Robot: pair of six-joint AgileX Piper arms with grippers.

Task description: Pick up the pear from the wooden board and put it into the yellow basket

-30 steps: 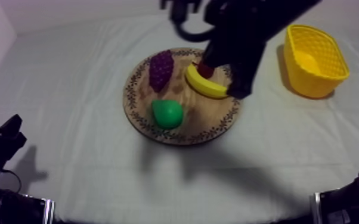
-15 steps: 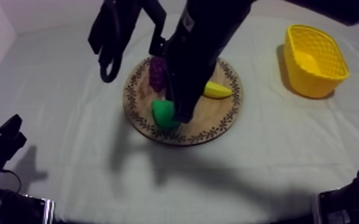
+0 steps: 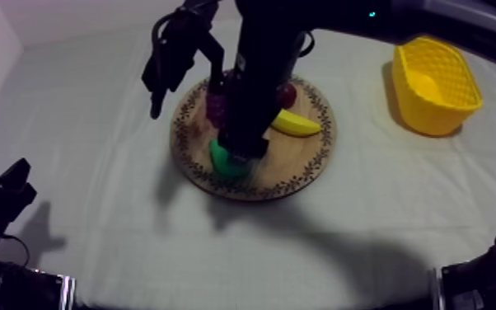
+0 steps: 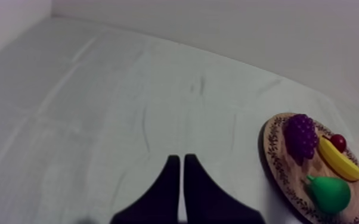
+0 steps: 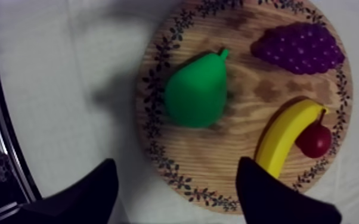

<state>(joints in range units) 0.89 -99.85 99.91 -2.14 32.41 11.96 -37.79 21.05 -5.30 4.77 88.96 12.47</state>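
On the cloth point(image 3: 95, 165), right tool point(image 5: 177, 162) gapes above the pear point(image 5: 197, 89).

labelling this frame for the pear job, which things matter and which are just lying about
In the job: pear; wooden board under it; yellow basket; right tool, open over the pear.
Lying about: bunch of grapes, banana, small red fruit, all on the board.

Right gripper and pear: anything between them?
Nothing in the way. In the right wrist view the right gripper is open, and just bare wood of the board lies between its fingers and the pear.
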